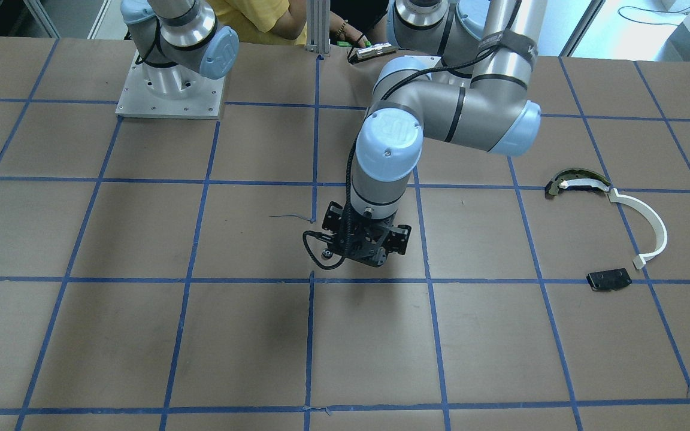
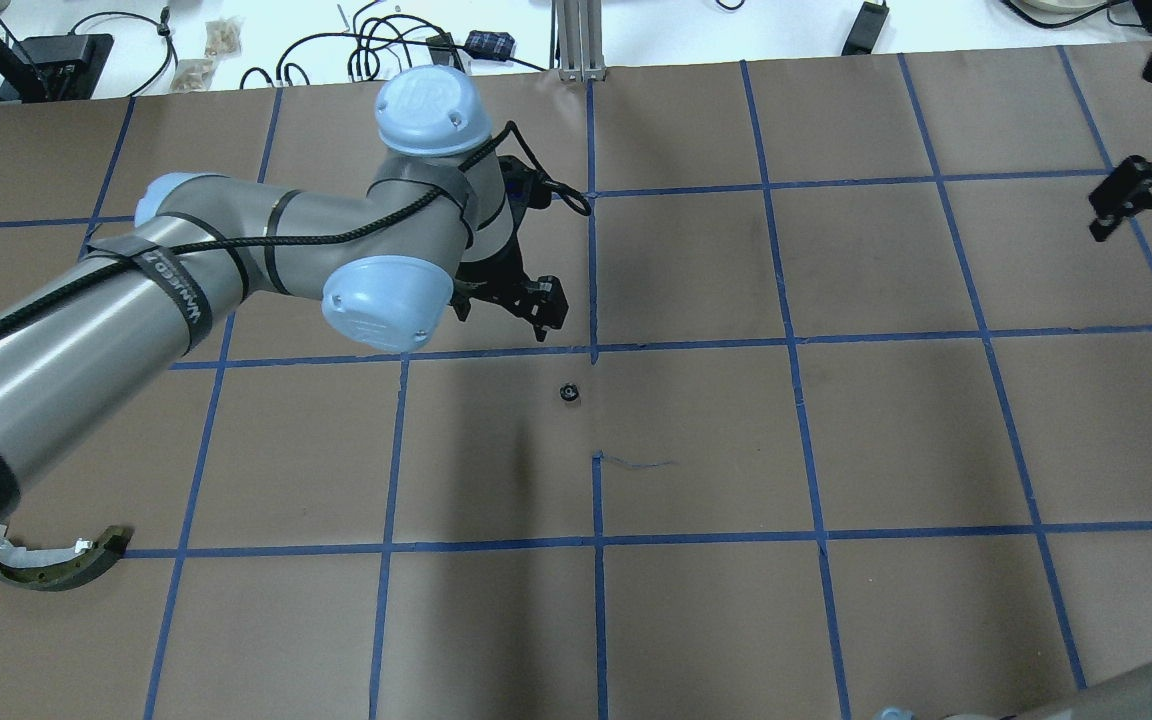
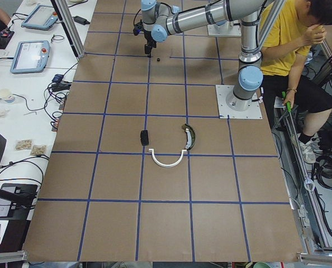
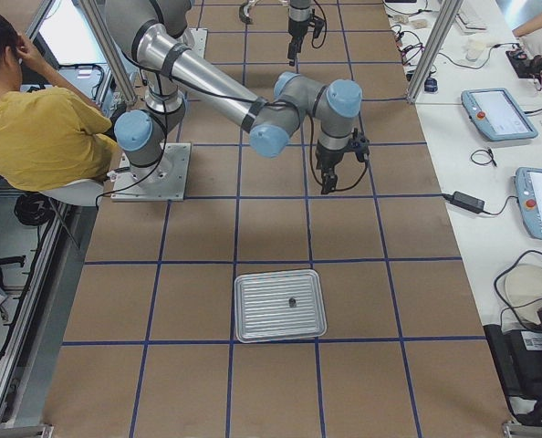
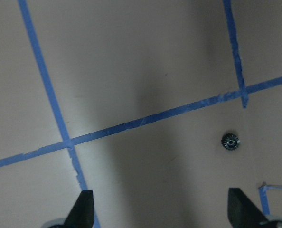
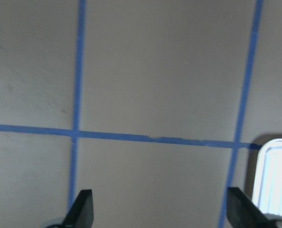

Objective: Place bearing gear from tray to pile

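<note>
My left pincer [image 5: 162, 211] hung over the brown table paper [image 2: 896, 430] near the middle of the table. Its two black fingertips [image 5: 83, 209] were spread wide and gripped nothing. The bearing gear [image 5: 230, 141] lay flat on the paper below it, clear of both fingers and nearer the one on the wrist view's right. It was a small, dark, round piece with fine teeth around its rim and a paler ring about a dark centre. It sat just beside a crossing of the blue tape lines [image 5: 131, 124], in the square on my side of that crossing, and touched no tape. From overhead it showed as a black dot a little nearer to me than the pincer.

The pile [image 3: 144, 137] lay well apart from the gear, toward my left end of the table. It was made up of an olive-and-black curved piece [image 1: 578, 179], a white arc strip [image 1: 663, 238] and a flat black plate [image 1: 608, 279]. One end of the strip came right up to the olive piece, though I could not tell whether they touched. The plate lay just beside the strip's other end.

My right pincer [image 6: 160, 209] hung far off on my right, its fingers also wide with nothing between them. A corner of the metal tray [image 6: 276, 175] showed at the edge of its wrist view. In the side view the tray held one small dark part [image 4: 291, 301], too small to name.
</note>
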